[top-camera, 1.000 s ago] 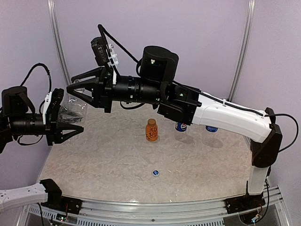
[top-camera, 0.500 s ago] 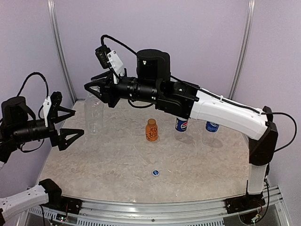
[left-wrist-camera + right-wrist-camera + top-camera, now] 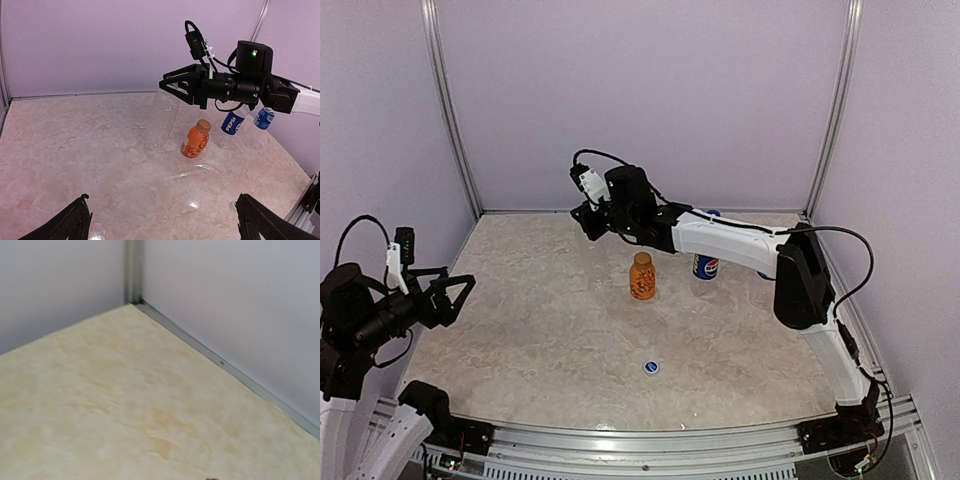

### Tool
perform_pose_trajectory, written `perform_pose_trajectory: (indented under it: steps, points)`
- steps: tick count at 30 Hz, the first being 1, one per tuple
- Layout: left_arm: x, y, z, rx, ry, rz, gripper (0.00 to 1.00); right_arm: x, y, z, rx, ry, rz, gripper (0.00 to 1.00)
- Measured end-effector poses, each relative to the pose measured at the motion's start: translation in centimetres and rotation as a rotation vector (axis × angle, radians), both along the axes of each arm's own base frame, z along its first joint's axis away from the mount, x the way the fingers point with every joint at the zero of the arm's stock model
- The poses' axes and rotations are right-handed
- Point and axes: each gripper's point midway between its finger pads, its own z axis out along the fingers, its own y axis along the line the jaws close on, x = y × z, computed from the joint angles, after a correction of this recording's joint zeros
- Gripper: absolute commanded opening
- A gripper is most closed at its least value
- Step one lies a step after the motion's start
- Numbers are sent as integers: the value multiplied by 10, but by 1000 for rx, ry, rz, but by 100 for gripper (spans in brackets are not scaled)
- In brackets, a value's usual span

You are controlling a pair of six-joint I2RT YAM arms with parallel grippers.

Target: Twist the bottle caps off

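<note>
Left fingers (image 3: 75, 222) stand spread wide with nothing between them. The left gripper (image 3: 453, 300) hangs high at the left edge of the table (image 3: 540, 345), well apart from every bottle. The right gripper (image 3: 164, 85) reaches toward the far left, its fingers partly closed around the clear bottle's top. Whether a cap is pinched there is too small to tell, and its own wrist camera shows only bare tabletop and a wall corner. Directly under those tips in the left wrist view is the clear bottle (image 3: 164, 122), upright, its top between them. Just to its right is the orange bottle (image 3: 195, 140), cap on, then the Pepsi bottle (image 3: 230, 124) and the blue-label bottle (image 3: 263, 118) behind the right arm. One loose blue cap (image 3: 650, 367) lies on the near middle of the table. From the left gripper the bottles lie ahead and to the right, long axes vertical, so a side-on hold of the body would suit it. The orange bottle, probably next, is nearer the right gripper.
</note>
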Motion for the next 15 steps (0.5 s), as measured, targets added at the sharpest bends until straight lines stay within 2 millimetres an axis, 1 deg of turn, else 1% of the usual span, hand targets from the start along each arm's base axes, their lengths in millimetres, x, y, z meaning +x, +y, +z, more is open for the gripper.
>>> perform_pose_trajectory:
  steps: [1,3,6,10,15]
  points:
    - [1,1,-3,-18,8,10,99,9,-2,-6,5,8,-15,0]
    - [3,1,-5,-47,19,17,99,24,-5,-12,19,13,-36,0]
    - [4,0,-9,-76,30,14,99,39,-9,-13,40,15,-60,0]
    - [4,-2,-14,-89,44,9,99,41,-9,-12,54,16,-63,0]
    - [5,-3,-14,-94,41,2,99,40,-8,-16,64,28,-57,0]
